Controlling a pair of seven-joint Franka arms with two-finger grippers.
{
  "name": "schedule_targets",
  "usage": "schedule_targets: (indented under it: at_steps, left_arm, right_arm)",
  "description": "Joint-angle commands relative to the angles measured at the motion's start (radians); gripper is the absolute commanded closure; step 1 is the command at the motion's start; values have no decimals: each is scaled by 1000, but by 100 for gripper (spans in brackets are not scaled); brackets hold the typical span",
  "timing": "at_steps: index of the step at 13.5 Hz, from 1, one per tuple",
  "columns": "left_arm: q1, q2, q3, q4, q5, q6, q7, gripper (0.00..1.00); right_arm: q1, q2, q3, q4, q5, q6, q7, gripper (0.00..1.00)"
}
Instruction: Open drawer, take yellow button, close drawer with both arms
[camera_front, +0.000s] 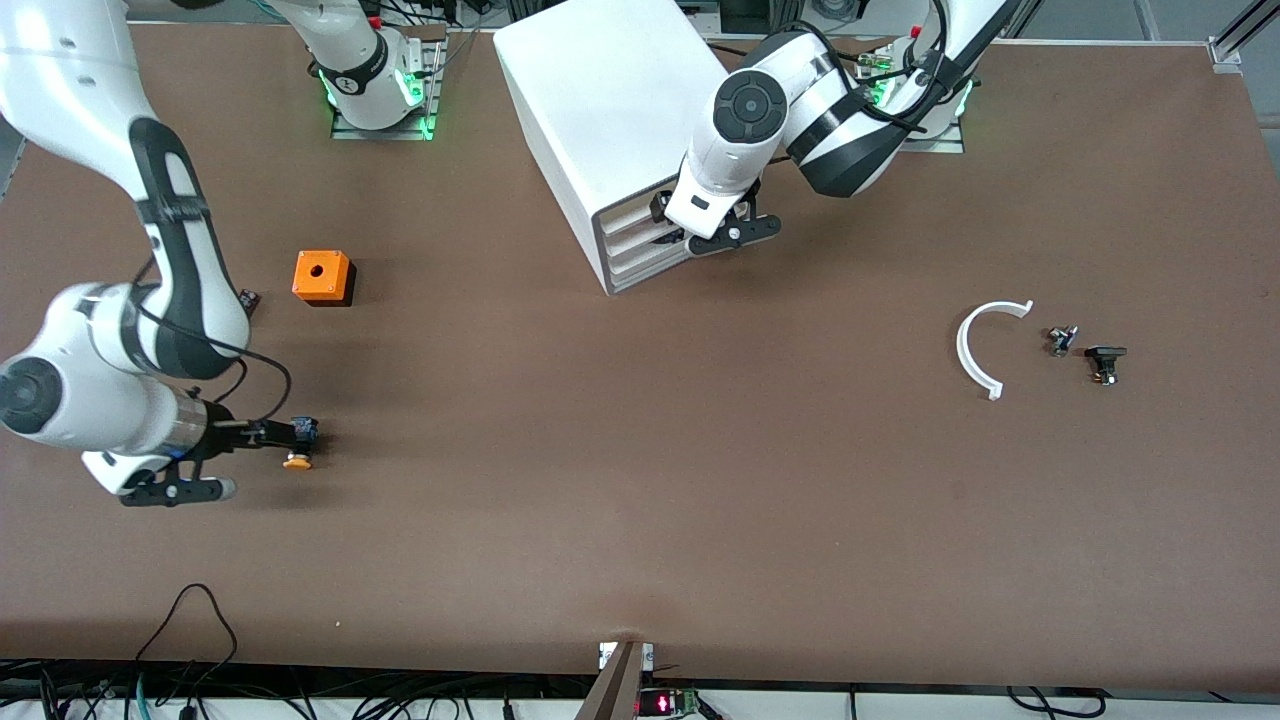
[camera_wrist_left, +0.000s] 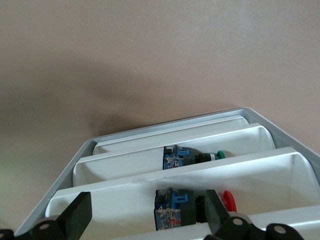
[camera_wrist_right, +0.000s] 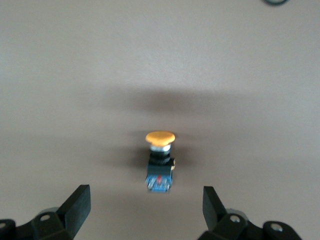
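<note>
My right arm (camera_front: 170, 260) comes down from its base in a deep bend, forearm low, wrist turned straight down well above the counter (camera_front: 640, 480). My right tool (camera_front: 272, 433) (camera_wrist_right: 145, 196) points almost straight down at the counter, its fingers (camera_wrist_right: 80, 197) spread wide and holding nothing. The button (camera_front: 299, 445) (camera_wrist_right: 160, 162) lies on the counter well below the fingertips. It is clear of both, with its orange-yellow cap turned toward the front camera and its blue part away from it. A pale mark on that blue part is too small to read.

Farther from the front camera sits an orange cube (camera_front: 322, 277) with a hole in its top.

Toward the middle stands the white cabinet (camera_front: 610, 100). The drawer (camera_front: 630, 218), the uppermost of four, looks pushed in level with the other three. My left arm (camera_front: 830, 120) folds sharply at the elbow and turns its wrist down at the cabinet's front. My left tool (camera_front: 715, 237) (camera_wrist_left: 146, 202) hangs there with fingers (camera_wrist_left: 79, 207) apart, gripping nothing. Its wrist view looks down into white trays, and I cannot tell which is the top one. One holds a green-capped button (camera_wrist_left: 192, 156), another a red-capped button (camera_wrist_left: 192, 206), with printing on their blue bodies too fine to read.

Toward the left arm's end lie a white curved strip (camera_front: 975, 350) and two small dark parts (camera_front: 1062, 340).
</note>
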Motion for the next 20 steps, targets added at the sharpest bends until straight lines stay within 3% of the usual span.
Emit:
schedule_targets:
  at_steps: [1,5,7,10,15,17,20]
  left_arm:
    - [-6,-18,-20,-21,26,-23,-2,0]
    - [36,-31,-20,36,27,-90,66,0]
    - [92,-51,-17,137,33,-197,210,0]
    - [165,-50,-9,270,133,-285,376,0]
    - [318,-62,-3,430,147,-445,719,0]
    - [290,-141,127,423,130,-445,911,0]
    - [112,-229,426,404,60,-442,1063,0]
  right_arm:
    - [4,-155,8,-37,-9,-124,21,1]
    - [7,-307,11,-36,-9,-287,53,1]
    - [10,-379,11,-34,-9,-387,61,1]
    - [10,-477,40,-36,-4,-485,65,0]
    - [10,-513,62,19,-4,-550,73,0]
    - [10,-514,62,21,3,-554,165,1]
    - [16,-522,71,-12,-7,-505,225,0]
